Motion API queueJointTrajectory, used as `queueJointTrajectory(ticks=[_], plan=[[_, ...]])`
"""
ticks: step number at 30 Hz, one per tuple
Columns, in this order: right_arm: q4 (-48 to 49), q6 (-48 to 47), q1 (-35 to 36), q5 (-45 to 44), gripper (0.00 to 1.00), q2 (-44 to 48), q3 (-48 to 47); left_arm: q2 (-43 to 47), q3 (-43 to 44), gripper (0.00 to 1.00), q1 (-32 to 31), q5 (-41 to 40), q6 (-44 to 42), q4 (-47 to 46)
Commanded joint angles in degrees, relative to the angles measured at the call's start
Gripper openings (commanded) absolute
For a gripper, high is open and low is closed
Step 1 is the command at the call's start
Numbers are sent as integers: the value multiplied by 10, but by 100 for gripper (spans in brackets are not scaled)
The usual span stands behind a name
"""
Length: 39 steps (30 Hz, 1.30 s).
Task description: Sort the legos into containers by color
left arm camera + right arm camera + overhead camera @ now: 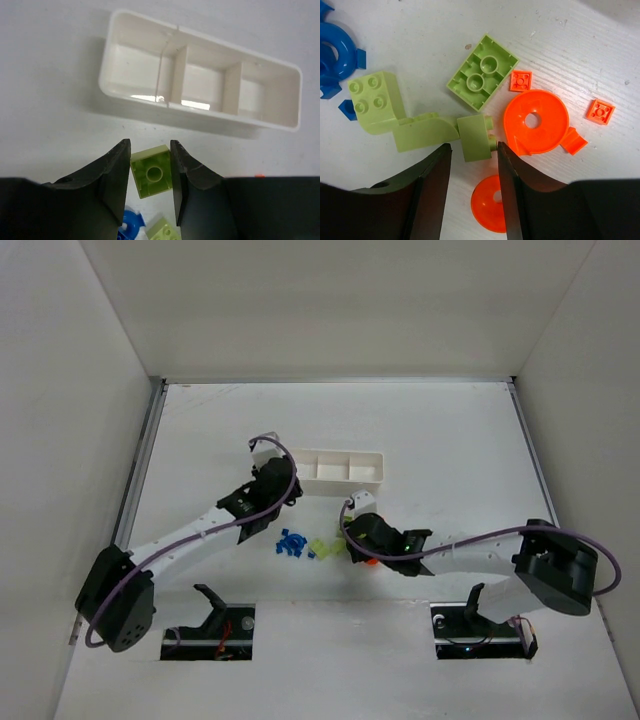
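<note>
Each arm is built of slim white links joined by bulky black joint housings, the left arm (190, 537) and the right arm (480, 545) alike; a thin purple cable (272, 437) runs along each, from the large, rounded black shoulder block (118, 602) to the wrist; a small green light (412, 537) glows on the right arm's black wrist. The left hand (150, 150) and the right hand (472, 150) share one look; two matte black fingers (112, 175) with broad, rounded backs, tapering to flat inner faces.
</note>
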<state>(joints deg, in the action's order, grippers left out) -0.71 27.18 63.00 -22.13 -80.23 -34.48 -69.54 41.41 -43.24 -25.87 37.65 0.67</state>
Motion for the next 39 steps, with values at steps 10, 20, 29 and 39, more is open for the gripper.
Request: queueJointTrajectory(ticks=[10,20,29,39], plan=[[29,2,-2,-25,27,24,-12,-124,113,22,138,80,-31,-69],[-2,14,2,-27,26,117,-3,-230,183,28,127,67,-51,-81],[5,-8,-26,-9,24,126,-66,-203,170,49,116,42,-54,-88],[69,-10,-91,16,24,-31,-199,-4,3,40,100,17,-12,-106]])
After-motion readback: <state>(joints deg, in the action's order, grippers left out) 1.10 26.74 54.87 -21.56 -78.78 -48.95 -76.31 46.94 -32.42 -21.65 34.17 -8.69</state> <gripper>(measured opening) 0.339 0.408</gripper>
